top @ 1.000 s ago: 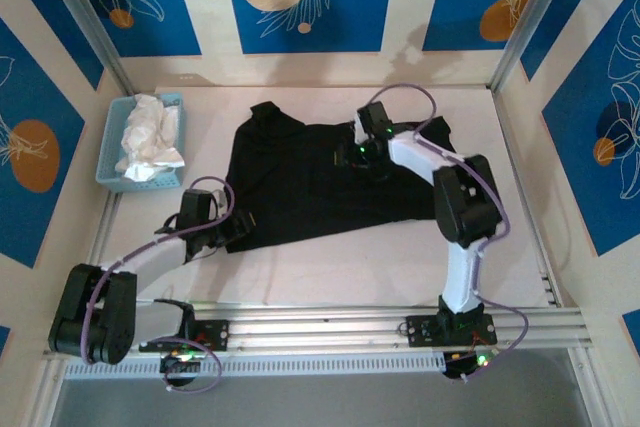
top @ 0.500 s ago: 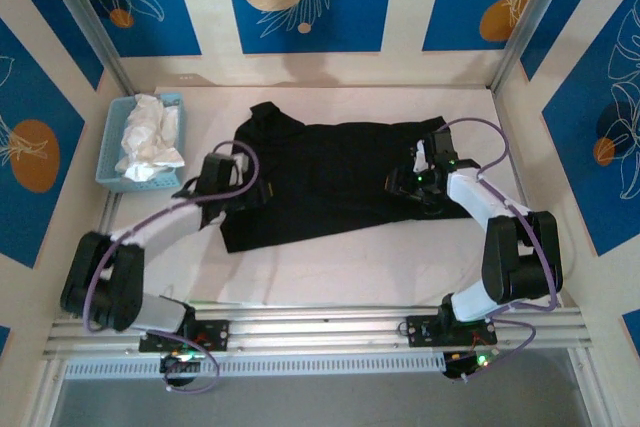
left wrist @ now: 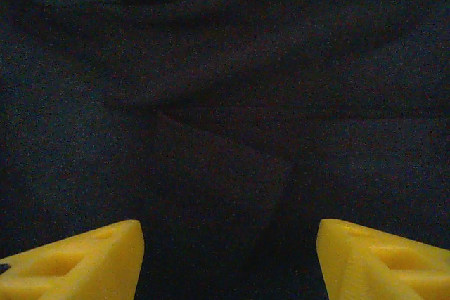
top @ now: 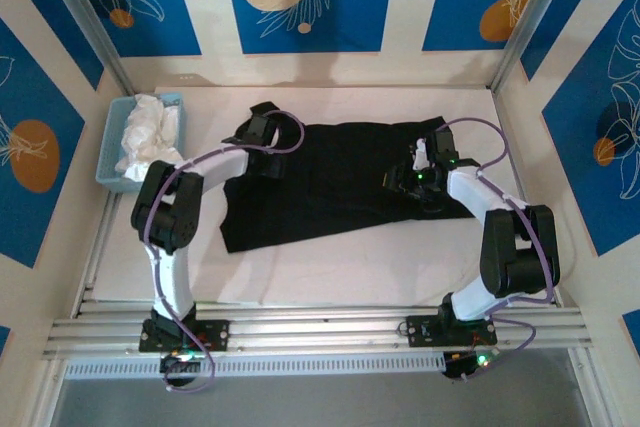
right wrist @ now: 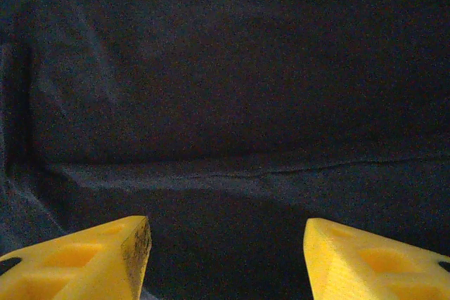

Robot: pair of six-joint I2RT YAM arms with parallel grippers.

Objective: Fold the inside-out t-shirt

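The inside-out t-shirt (top: 330, 187) is seen spread across the middle of the table (top: 350, 262), black and mostly flat. Its near-left corner reaches towards the near edge, and a bunched part is raised at its far-left end. The left gripper (top: 262, 140) is placed over that far-left end, with its arm bent up from the near-left base. In the left wrist view the left gripper (left wrist: 228, 261) is shown with its two yellow fingers (left wrist: 84, 261) held well apart. Nothing is clasped between them, and dark cloth with a diagonal fold line (left wrist: 225, 147) lies just beyond the tips. The right gripper (top: 402, 183) is placed over the right part of the shirt, near its bottom hem. In the right wrist view the right gripper (right wrist: 226, 258) is likewise seen spread wide, its yellow fingers (right wrist: 373, 261) parted with no cloth pinched between them. A long horizontal crease (right wrist: 246, 171) is seen running across the fabric ahead of them. A blue basket (top: 108, 169) is set at the far-left corner of the table, well apart from the shirt, and a crumpled white cloth garment (top: 148, 137) is held inside it.
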